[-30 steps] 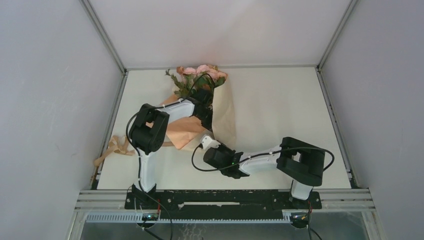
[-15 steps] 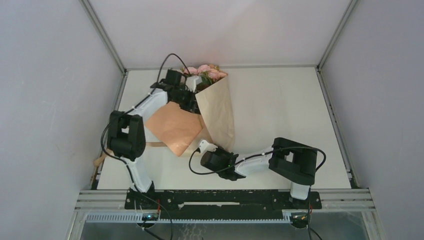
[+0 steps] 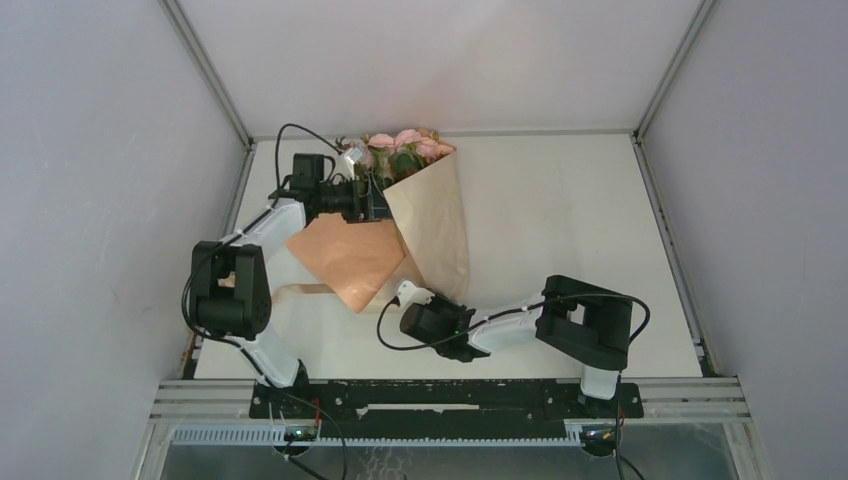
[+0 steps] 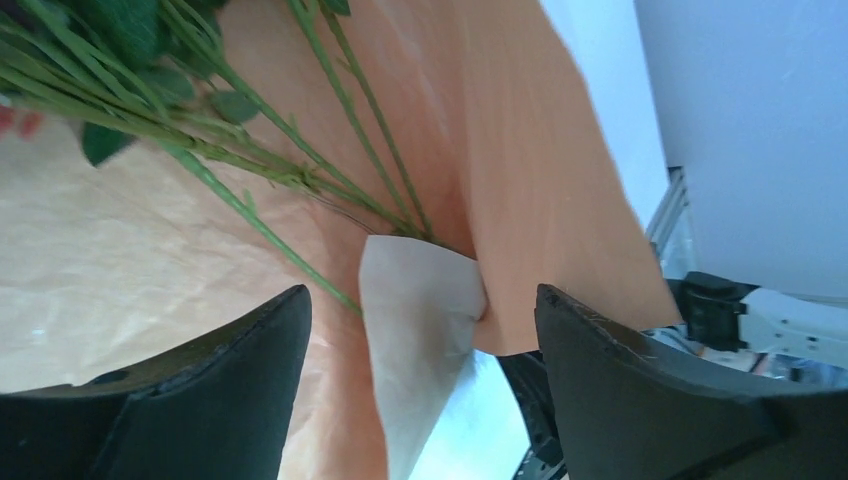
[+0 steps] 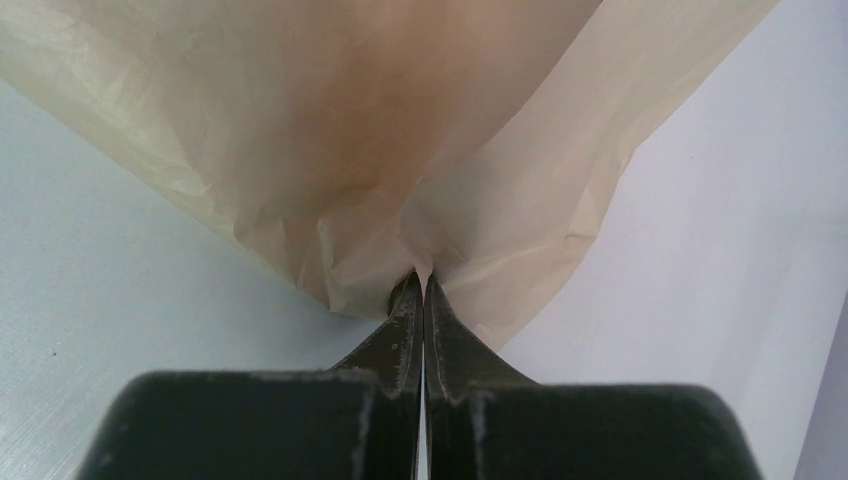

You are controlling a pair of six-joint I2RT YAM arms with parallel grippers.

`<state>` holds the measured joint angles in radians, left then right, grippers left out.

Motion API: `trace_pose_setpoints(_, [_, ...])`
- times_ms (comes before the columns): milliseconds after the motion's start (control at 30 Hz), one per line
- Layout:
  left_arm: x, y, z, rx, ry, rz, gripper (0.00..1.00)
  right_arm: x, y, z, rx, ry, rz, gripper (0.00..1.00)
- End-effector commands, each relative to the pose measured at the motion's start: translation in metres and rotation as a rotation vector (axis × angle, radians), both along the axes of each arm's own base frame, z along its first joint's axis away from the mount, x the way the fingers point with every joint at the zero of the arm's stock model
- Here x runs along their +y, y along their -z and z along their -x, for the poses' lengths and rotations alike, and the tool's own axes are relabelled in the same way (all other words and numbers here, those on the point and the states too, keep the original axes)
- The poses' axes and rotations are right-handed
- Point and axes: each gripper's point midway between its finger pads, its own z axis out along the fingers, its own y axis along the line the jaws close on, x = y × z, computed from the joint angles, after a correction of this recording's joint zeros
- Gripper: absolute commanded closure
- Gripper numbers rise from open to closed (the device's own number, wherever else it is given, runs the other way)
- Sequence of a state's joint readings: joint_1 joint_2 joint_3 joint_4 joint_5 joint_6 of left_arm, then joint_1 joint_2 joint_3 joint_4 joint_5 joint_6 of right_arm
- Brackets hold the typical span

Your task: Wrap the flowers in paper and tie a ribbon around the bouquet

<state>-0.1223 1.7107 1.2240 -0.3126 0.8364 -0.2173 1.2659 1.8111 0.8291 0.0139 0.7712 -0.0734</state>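
The flowers (image 3: pixel 405 143), pink blooms on green stems (image 4: pixel 300 170), lie at the table's far side inside the tan paper (image 3: pixel 437 225). One flap is folded over the stems and another (image 3: pixel 345 257) lies flat to the left. My left gripper (image 3: pixel 379 202) is open beside the bouquet's left edge. A pale folded corner of paper (image 4: pixel 420 300) sits between its fingers (image 4: pixel 220 380), touching neither. My right gripper (image 5: pixel 422 285) is shut on the paper's gathered lower tip (image 5: pixel 440 215). A strip of ribbon (image 3: pixel 298 291) shows left of the paper.
The left arm's elbow (image 3: pixel 228 290) stands over the table's left edge and hides most of the ribbon. Grey walls and a metal frame (image 3: pixel 240 135) close in the table. The right arm (image 3: pixel 590 325) lies low along the near edge.
My left gripper opened and let go of the paper, and its arm swung back to the left. The paper flap now lies over the stems. The right gripper stayed shut on the tip.
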Motion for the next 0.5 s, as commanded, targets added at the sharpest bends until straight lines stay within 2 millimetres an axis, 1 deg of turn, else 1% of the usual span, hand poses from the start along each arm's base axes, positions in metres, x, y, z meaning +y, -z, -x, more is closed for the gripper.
trace_pose_setpoints(0, [-0.017, -0.038, 0.003, -0.091, 0.019, 0.165, 0.12, 0.001, 0.020, 0.015, 0.077, -0.041, 0.041, 1.00])
trace_pose_setpoints(67, [-0.017, -0.042, 0.004, -0.101, 0.019, 0.175, 0.11, 0.000, 0.021, 0.015, 0.077, -0.042, 0.047, 1.00])
trace_pose_setpoints(100, [-0.016, -0.047, 0.005, -0.118, 0.015, 0.186, 0.11, 0.001, 0.021, 0.016, 0.077, -0.046, 0.049, 1.00])
trace_pose_setpoints(167, [-0.012, -0.068, 0.005, -0.212, -0.004, 0.220, 0.11, 0.001, 0.021, 0.015, 0.074, -0.049, 0.051, 1.00])
trace_pose_setpoints(233, [-0.004, -0.088, 0.007, -0.310, -0.043, 0.238, 0.10, 0.001, 0.021, 0.015, 0.074, -0.050, 0.054, 1.00])
trace_pose_setpoints(267, [-0.001, -0.093, 0.007, -0.337, -0.065, 0.233, 0.09, 0.001, 0.021, 0.015, 0.075, -0.051, 0.054, 1.00])
trace_pose_setpoints(333, [0.001, -0.093, 0.011, -0.341, -0.089, 0.224, 0.06, 0.001, 0.022, 0.016, 0.076, -0.055, 0.058, 1.00])
trace_pose_setpoints(367, [-0.001, -0.088, 0.014, -0.320, -0.086, 0.228, 0.03, 0.001, 0.022, 0.016, 0.076, -0.056, 0.061, 1.00])
trace_pose_setpoints(400, [-0.004, -0.080, 0.017, -0.295, -0.082, 0.226, 0.01, 0.000, 0.023, 0.016, 0.075, -0.055, 0.063, 1.00])
trace_pose_setpoints(467, [-0.007, -0.063, 0.020, -0.251, -0.085, 0.203, 0.00, -0.001, 0.023, 0.016, 0.073, -0.057, 0.071, 1.00])
